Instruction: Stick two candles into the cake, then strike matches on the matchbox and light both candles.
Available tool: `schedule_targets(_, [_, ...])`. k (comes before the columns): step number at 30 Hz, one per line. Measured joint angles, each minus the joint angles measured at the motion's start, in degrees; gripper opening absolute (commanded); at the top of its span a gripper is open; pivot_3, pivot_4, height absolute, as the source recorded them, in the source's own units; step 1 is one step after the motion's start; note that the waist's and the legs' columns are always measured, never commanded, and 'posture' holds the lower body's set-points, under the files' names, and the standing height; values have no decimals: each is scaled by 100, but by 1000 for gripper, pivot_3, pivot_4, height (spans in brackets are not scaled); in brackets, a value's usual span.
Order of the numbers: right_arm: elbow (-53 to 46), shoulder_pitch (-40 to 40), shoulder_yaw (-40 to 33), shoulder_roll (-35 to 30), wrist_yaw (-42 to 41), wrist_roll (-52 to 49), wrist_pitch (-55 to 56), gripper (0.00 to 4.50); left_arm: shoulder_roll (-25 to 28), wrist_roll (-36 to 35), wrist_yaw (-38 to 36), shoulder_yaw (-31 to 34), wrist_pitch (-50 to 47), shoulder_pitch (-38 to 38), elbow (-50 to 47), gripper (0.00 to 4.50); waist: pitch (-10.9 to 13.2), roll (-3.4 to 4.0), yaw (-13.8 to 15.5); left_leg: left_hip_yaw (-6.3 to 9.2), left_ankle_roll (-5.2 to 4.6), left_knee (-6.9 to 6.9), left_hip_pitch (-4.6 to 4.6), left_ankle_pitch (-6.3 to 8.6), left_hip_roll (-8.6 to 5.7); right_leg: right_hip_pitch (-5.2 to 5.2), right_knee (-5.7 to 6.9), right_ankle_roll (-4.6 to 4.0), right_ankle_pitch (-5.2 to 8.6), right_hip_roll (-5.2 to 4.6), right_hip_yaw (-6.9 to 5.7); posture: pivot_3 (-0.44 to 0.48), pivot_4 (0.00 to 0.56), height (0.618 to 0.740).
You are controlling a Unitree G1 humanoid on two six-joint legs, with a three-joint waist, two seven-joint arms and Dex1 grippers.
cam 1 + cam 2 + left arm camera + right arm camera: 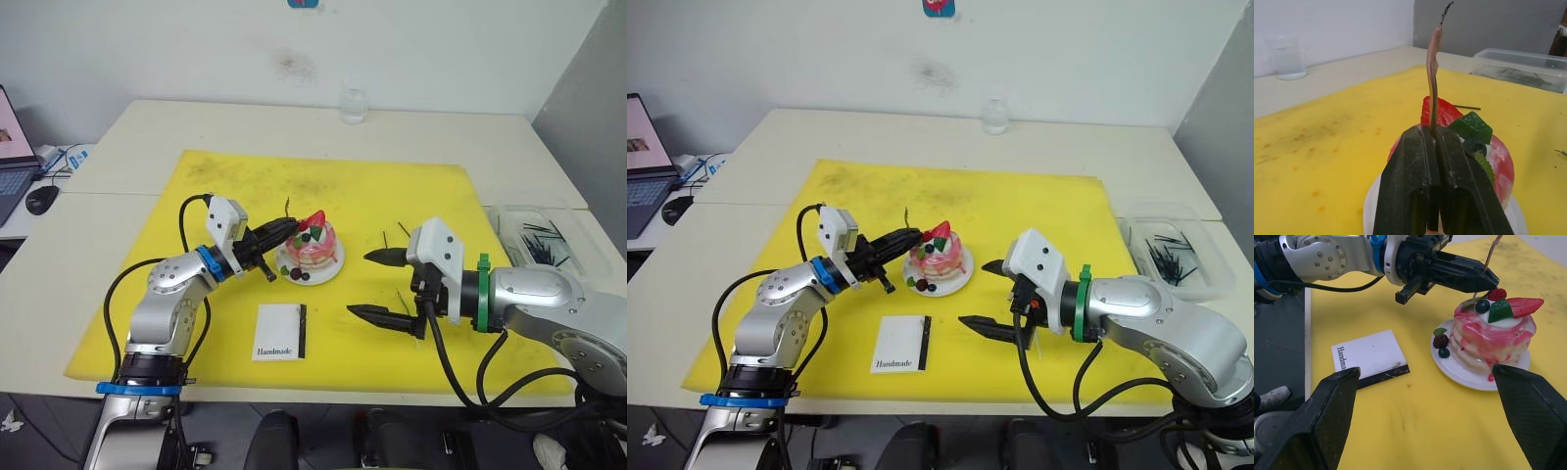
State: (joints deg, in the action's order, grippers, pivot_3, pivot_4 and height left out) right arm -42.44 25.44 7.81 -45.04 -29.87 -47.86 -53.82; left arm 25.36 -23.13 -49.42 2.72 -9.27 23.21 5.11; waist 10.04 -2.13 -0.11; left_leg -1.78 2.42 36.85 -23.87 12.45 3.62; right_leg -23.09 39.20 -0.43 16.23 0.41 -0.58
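Pale tables [294, 127] stand against a white wall, covered in the middle by a large yellow mat [392, 196]. A laptop and mouse sit at the far nine o'clock edge, a glass of water [353, 104] at twelve o'clock, and a clear tray [509, 217] holding dark matches [544, 243] at three o'clock.

At the mat's centre sits the cake [313, 248], pink with a strawberry on top, on its small white plate. The matchbox [279, 332] lies flat at six o'clock from the cake, near it but apart.

From nine o'clock, the left gripper [285, 233] reaches the cake's top, its fingers pressed together on one thin candle [1433, 63], which stands upright at the cake's nine o'clock rim. Whether its foot is already seated in the cake cannot be told. The right gripper [374, 285] waits at four o'clock of the cake, spread wide and empty.

Judging from this, the task is in its first step: one candle being planted, no second candle seen in the cake, the matchbox untouched, nothing lit.
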Motion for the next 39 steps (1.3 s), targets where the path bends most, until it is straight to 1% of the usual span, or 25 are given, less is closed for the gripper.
schedule_targets(5, [-14,-8,0,12,8,1,-4,4474,-62,82,-1,-19,239,-2,202,0,-6,2,-1,-2,-2,9,1,-2,-1,2,-1,7,-19,3,4,0,150,740])
schedule_targets(10, [-29,-28,0,17,23,4,-7,4474,-129,81,16,-7,255,24,259,0,-11,4,-1,-3,-4,11,1,-3,-1,2,-1,8,-23,9,4,0,150,740])
schedule_targets(16, [-46,-44,-4,46,74,8,-7,4474,-258,-114,161,104,-91,60,175,0,-11,4,-1,-2,-4,11,-1,-3,0,2,-2,8,-23,11,5,0,150,740])
schedule_targets(22, [-60,-74,-5,50,104,20,-6,4474,-247,-251,259,158,-443,37,-20,0,-11,3,-2,-1,-4,10,-1,-3,0,1,-2,9,-23,14,6,0,150,740])
schedule_targets(33, [-49,-78,-5,129,16,204,16,4474,-237,10,294,60,-57,-82,-32,0,-11,4,1,-2,-4,9,-1,-2,0,1,-5,9,-23,16,7,0,150,740])
schedule_targets(35, [-49,-91,-5,130,8,209,16,4500,-255,-18,365,89,-136,-76,-34,683,-11,4,1,-1,-4,10,-1,-2,1,1,-5,9,-23,16,8,0,150,740])
schedule_targets(36, [-49,-111,-5,132,6,209,16,4500,-255,-34,396,115,-182,-66,-35,906,-11,3,1,-1,-4,10,-1,-2,1,1,-5,9,-23,16,7,0,150,740])
schedule_targets(39, [-50,-136,-5,139,5,209,16,4500,-250,-81,445,184,-314,-47,-42,1814,-11,4,0,-2,-4,9,0,-2,1,1,-5,9,-23,18,7,0,150,740])
